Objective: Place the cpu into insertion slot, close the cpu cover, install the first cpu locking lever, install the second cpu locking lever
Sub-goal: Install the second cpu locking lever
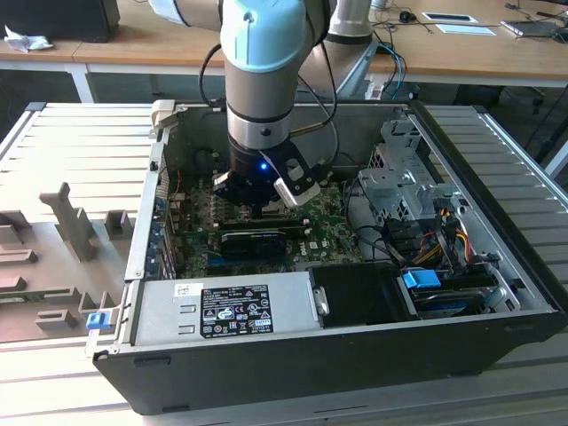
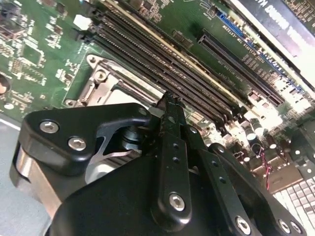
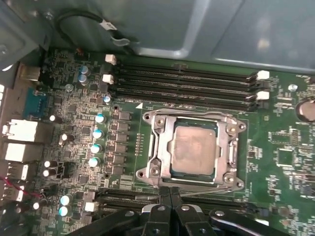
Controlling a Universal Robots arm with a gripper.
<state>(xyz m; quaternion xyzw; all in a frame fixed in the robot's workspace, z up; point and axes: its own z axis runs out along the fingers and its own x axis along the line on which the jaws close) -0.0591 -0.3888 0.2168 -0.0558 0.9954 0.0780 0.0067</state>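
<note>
From the exterior view the arm's wrist hides the board beneath it, so the socket area cannot be made out there. The arm comes straight down into the open computer case (image 1: 355, 355), its gripper (image 1: 257, 206) low over the green motherboard (image 1: 333, 232), left of the drive cage (image 1: 404, 182). In the first wrist view the cpu (image 3: 195, 150) lies flat in the insertion slot (image 3: 173, 156), the cpu cover (image 3: 227, 147) down around it. The gripper (image 3: 170, 192) sits just at the near edge of the cover, its fingers (image 3: 176, 197) pressed together with nothing between them; the tips are in full view.
</note>
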